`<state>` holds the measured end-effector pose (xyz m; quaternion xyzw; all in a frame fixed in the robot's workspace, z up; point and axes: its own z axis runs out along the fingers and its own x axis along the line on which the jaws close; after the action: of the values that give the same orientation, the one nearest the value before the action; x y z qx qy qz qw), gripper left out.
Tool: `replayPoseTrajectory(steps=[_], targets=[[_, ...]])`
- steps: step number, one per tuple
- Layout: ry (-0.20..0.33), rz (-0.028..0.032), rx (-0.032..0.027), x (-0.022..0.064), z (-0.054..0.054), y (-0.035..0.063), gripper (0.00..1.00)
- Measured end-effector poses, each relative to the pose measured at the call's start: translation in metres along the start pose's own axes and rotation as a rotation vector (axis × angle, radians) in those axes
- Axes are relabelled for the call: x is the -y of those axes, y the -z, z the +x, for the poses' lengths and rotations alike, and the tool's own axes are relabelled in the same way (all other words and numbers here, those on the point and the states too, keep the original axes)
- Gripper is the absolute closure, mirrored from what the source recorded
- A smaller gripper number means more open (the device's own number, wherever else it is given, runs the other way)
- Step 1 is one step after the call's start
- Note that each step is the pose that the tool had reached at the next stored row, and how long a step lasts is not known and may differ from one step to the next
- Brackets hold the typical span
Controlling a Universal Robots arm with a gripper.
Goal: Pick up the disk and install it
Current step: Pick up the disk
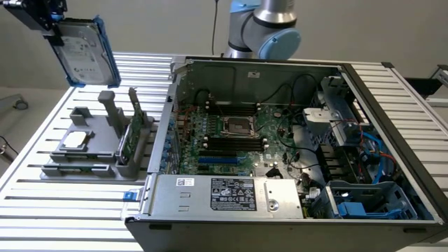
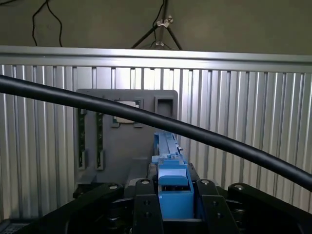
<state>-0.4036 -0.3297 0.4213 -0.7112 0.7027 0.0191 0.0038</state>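
Disk (image 1: 84,50) hangs in the air at the exterior view's upper left, tilted, clear of the slatted table (image 1: 70,215) and well apart from the open computer case (image 1: 259,71). The gripper (image 1: 50,23) pinches it at its upper end. In the wrist view the disk's blue rail sits clamped between the two black fingers (image 2: 146,209). Below, the grey holder tray (image 1: 98,144) carries a green circuit card (image 1: 133,134) standing on edge and a square silver chip (image 1: 75,139) lying flat.
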Motion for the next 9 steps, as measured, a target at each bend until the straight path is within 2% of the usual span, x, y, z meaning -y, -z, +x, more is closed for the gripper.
replayPoseTrajectory(steps=[6,9], targets=[[0.000,-0.0027,0.0003,0.0258,0.007,0.0281,0.67],[0.000,-0.0034,0.0024,0.0391,0.009,0.0417,0.67]])
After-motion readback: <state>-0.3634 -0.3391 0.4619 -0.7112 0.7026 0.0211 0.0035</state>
